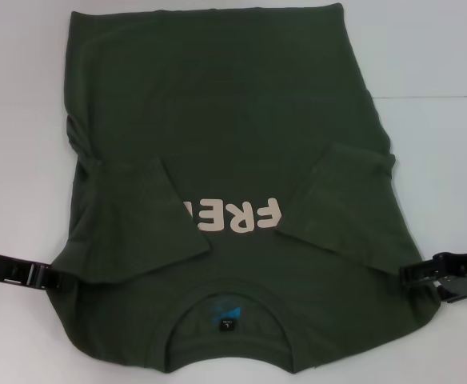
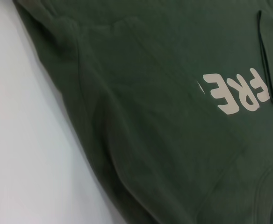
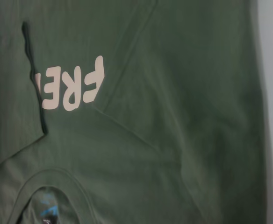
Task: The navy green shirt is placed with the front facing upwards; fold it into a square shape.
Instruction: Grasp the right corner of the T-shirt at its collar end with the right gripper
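Observation:
The navy green shirt (image 1: 233, 144) lies flat on the white table, front up, collar (image 1: 227, 320) nearest me. Both short sleeves are folded inward over the chest: the left sleeve (image 1: 137, 224) covers the end of the pale pink lettering (image 1: 241, 218), the right sleeve (image 1: 341, 200) lies beside it. My left gripper (image 1: 45, 276) is at the shirt's left shoulder edge. My right gripper (image 1: 413, 276) is at the right shoulder edge. The wrist views show the shirt fabric (image 2: 164, 116) (image 3: 174, 116) and the lettering (image 2: 237, 93) (image 3: 71, 88), not the fingers.
The white table (image 1: 441, 120) surrounds the shirt, with bare surface on both sides. A faint seam line (image 1: 433, 98) runs across the table at the right. A small label (image 1: 227, 318) with blue marks sits inside the collar.

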{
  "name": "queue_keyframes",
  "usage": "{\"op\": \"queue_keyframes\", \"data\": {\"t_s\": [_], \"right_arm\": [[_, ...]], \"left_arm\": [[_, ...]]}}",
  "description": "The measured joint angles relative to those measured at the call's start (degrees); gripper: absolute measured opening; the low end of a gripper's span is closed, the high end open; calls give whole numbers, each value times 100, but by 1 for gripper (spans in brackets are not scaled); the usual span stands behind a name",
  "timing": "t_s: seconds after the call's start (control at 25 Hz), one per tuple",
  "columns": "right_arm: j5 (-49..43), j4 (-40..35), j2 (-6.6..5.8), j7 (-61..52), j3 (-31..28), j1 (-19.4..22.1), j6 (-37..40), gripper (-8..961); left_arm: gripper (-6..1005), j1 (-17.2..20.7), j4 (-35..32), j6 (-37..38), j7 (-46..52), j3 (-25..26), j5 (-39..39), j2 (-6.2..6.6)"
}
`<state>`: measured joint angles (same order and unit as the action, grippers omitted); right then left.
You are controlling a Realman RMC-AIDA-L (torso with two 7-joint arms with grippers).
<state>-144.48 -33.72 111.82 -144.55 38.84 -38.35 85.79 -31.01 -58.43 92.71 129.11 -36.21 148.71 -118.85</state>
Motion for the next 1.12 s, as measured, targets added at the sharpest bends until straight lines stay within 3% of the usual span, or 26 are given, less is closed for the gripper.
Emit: {"op": "queue_keyframes", "data": {"t_s": [1.12], "right_arm": [[444,347,-30,149,-148,74,-199,818]], "left_arm": [[28,-55,69,-17,-9,0,0,45]]}}
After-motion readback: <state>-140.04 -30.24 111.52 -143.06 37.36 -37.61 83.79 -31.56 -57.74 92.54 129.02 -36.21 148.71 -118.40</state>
